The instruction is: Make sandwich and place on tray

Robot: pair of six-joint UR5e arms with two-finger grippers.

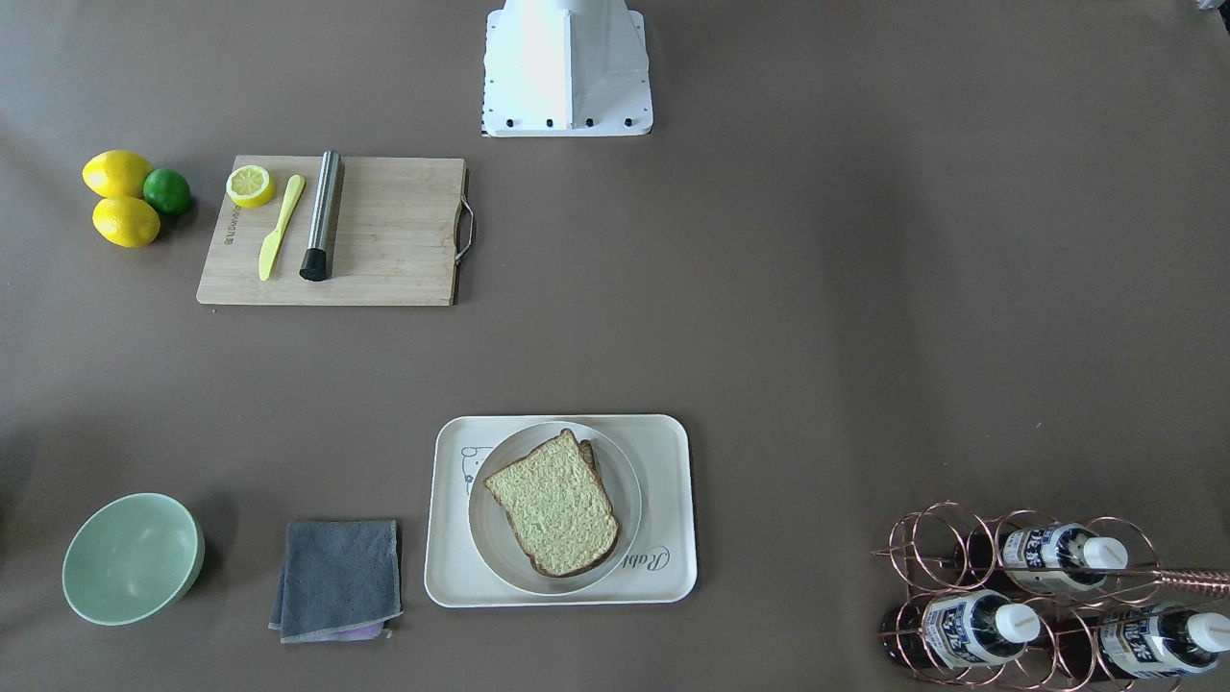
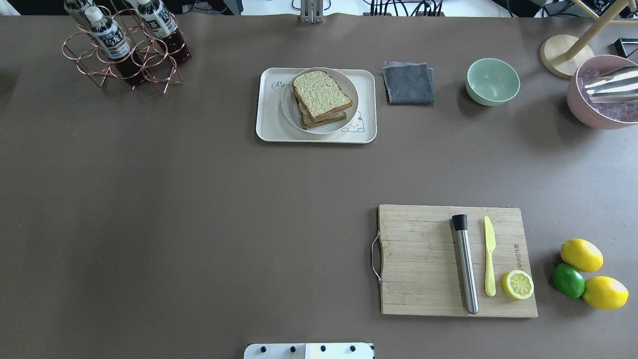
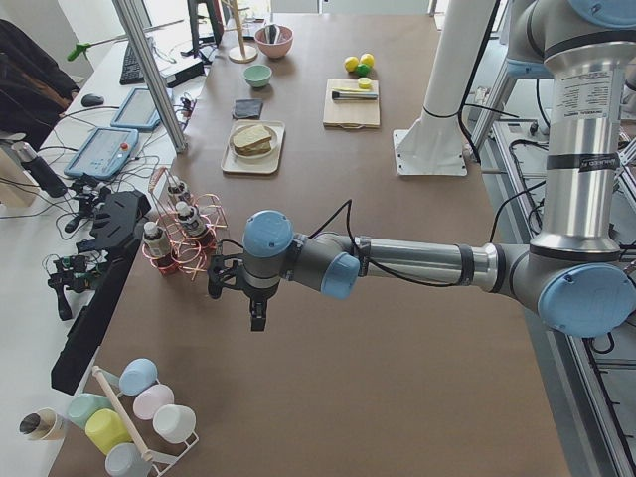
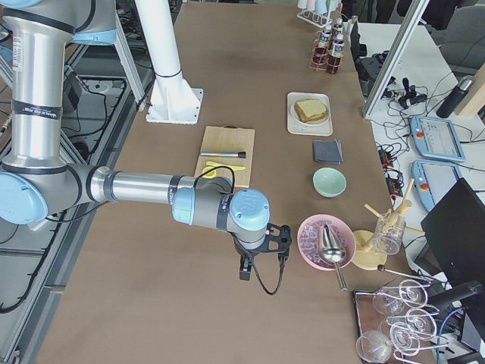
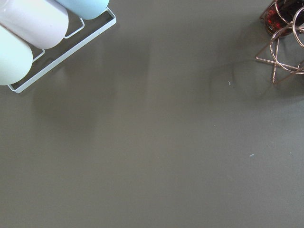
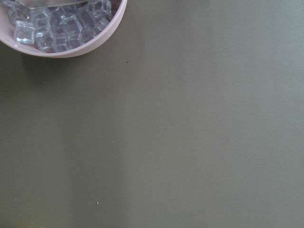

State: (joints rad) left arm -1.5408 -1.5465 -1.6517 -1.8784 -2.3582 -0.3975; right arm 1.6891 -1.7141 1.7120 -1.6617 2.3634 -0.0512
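Note:
The sandwich [image 1: 553, 505] is two stacked slices of tan bread with dark crust, on a round white plate [image 1: 500, 557] that stands on the cream tray [image 1: 673, 577]. In the overhead view the sandwich [image 2: 321, 97] sits on the plate [image 2: 288, 102] on the tray [image 2: 266, 129]; no filling shows between the slices. My left gripper [image 3: 256, 316] hangs over bare table near the bottle rack, far from the tray. My right gripper [image 4: 244, 271] hangs over bare table by the pink ice bowl. Each shows only in a side view; I cannot tell whether either is open or shut.
A wooden cutting board [image 2: 428, 259] holds a steel muddler [image 2: 466, 267], a yellow knife [image 2: 490, 259] and a half lemon [image 2: 517, 284]. Two lemons and a lime [image 2: 568, 280] lie beside it. A grey cloth [image 2: 408, 82], green bowl [image 2: 492, 81], ice bowl [image 2: 603, 92] and bottle rack [image 2: 124, 50] line the far edge.

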